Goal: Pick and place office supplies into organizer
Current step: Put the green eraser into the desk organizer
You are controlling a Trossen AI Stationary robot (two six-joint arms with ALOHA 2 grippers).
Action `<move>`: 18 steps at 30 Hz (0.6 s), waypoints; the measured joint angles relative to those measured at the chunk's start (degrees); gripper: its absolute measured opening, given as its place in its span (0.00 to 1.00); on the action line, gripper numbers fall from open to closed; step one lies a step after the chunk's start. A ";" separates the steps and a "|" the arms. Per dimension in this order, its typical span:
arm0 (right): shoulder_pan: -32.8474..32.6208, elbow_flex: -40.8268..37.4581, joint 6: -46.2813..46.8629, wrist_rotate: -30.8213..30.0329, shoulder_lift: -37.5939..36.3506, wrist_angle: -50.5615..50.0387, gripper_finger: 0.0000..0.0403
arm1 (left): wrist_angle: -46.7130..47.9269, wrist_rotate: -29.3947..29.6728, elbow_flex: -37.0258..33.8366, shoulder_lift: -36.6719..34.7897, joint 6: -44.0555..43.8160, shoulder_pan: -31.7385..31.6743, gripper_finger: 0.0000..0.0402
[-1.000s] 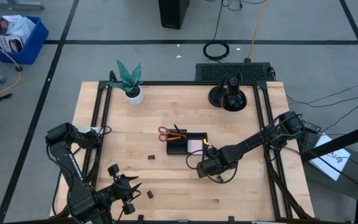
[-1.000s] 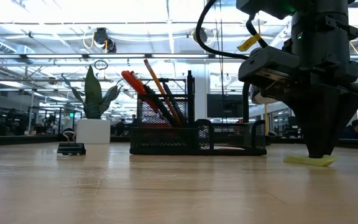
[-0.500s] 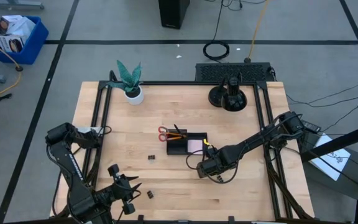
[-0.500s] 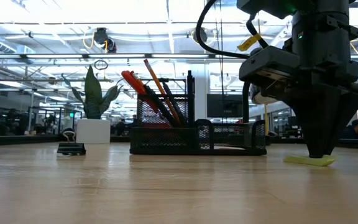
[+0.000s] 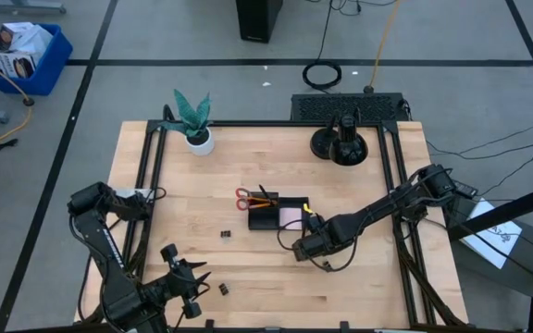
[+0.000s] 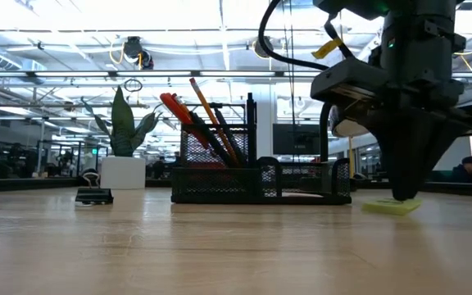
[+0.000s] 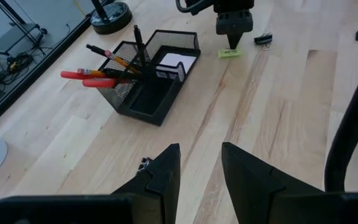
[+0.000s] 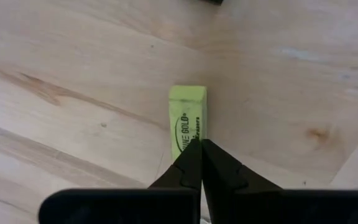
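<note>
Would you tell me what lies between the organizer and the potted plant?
Only bare wood; the high view shows nothing between the organizer and the potted plant.

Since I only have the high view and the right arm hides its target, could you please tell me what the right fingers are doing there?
Observer: The right gripper has its fingers shut. The tips meet on top of a yellow-green eraser, not around it.
Operator: Is the eraser lifted off the table?
Observer: No. The low view shows it resting on the wooden table under the fingertips.
Operator: And are the left fingers holding anything?
Observer: No. The left gripper is open and empty, looking across at the organizer.
</note>
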State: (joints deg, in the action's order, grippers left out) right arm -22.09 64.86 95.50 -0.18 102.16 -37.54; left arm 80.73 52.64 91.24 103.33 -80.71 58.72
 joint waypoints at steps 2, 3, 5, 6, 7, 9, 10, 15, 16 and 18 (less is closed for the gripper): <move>0.00 0.00 0.01 0.04 -0.02 0.04 0.00 | -0.02 0.00 0.00 0.00 -0.01 0.00 0.31; 0.00 0.00 -0.01 0.06 -0.02 0.17 0.00 | -0.02 0.00 0.00 0.00 0.00 0.01 0.31; 0.00 0.02 -0.03 0.06 -0.02 0.71 0.00 | 0.00 0.00 0.00 0.00 0.00 0.01 0.31; 0.00 0.02 -0.04 0.06 -0.04 1.01 0.00 | 0.00 0.00 0.00 0.00 0.00 0.00 0.31; 0.00 0.02 -0.05 0.06 -0.04 1.30 0.00 | -0.02 0.00 0.00 0.00 0.00 0.00 0.31; 0.00 0.05 -0.08 0.11 -0.04 1.92 0.00 | -0.02 0.00 0.00 0.00 0.16 0.00 0.31; 0.00 0.07 -0.12 0.13 -0.04 2.18 0.00 | 0.00 0.00 0.00 0.00 0.33 0.00 0.31; 0.00 0.11 -0.18 0.17 -0.08 2.60 0.00 | 0.00 0.00 0.00 0.00 0.70 0.00 0.31; 0.00 0.11 -0.19 0.19 -0.08 2.61 0.00 | -0.02 0.00 0.00 0.00 0.70 0.00 0.31; -0.01 0.11 -0.27 0.19 -0.10 2.86 0.00 | 0.00 0.00 0.00 0.00 0.70 0.02 0.31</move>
State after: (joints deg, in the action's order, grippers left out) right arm -22.09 64.97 95.23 0.01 102.06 -34.68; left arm 80.73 52.64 91.24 103.33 -80.01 58.74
